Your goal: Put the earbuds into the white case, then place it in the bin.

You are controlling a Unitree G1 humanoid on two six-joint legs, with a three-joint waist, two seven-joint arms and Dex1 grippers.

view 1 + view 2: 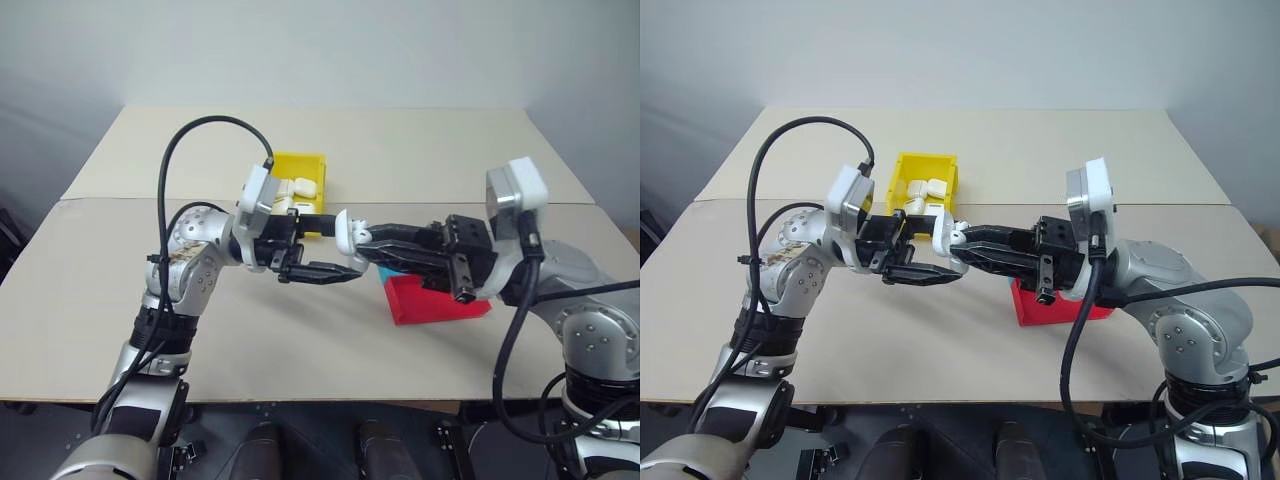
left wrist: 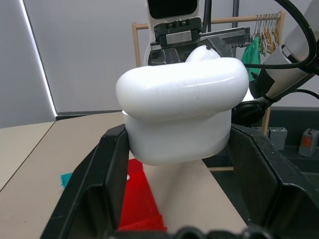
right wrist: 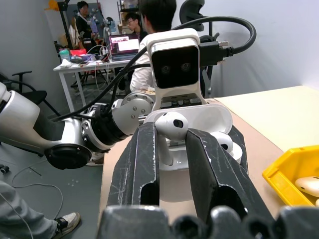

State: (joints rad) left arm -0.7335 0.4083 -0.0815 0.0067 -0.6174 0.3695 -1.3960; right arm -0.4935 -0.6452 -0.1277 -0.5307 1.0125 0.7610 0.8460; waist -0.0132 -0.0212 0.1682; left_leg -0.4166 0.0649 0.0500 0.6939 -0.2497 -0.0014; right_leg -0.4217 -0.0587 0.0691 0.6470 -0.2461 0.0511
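— Where's the white case [image 2: 182, 112] right now?

— Up in the air over the counter [image 1: 300, 330], between the two arms. The left gripper [image 1: 335, 250] has it clamped between its two black fingers, one on each side of the body, with the lid flipped open.

— And the right one?

— The right gripper [image 3: 172, 149] points in from the other side, jaws drawn narrow on one of the earbuds [image 3: 172, 127]. Seen from the right wrist, the bud's round head pokes out just above the fingertips, right at the open mouth of the case. A second earbud [image 3: 222, 142] sits in the case already, beside it.

— Is the held bud seated in its slot?

— Can't tell; its stem is hidden between the fingers.

— The bin?

— The bin [image 1: 310, 165], yellow, stands farther back on the counter, behind the left wrist. A few whitish rounded pieces [image 1: 300, 187] lie in it.

— Anything below the hands?

— A red-and-teal tray [image 1: 435, 300] lies on the counter under the right forearm, well apart from the bin.

— Anyone around?

— In the right wrist view, people [image 3: 149, 30] sit at a desk with a laptop [image 3: 124, 45] in the background.
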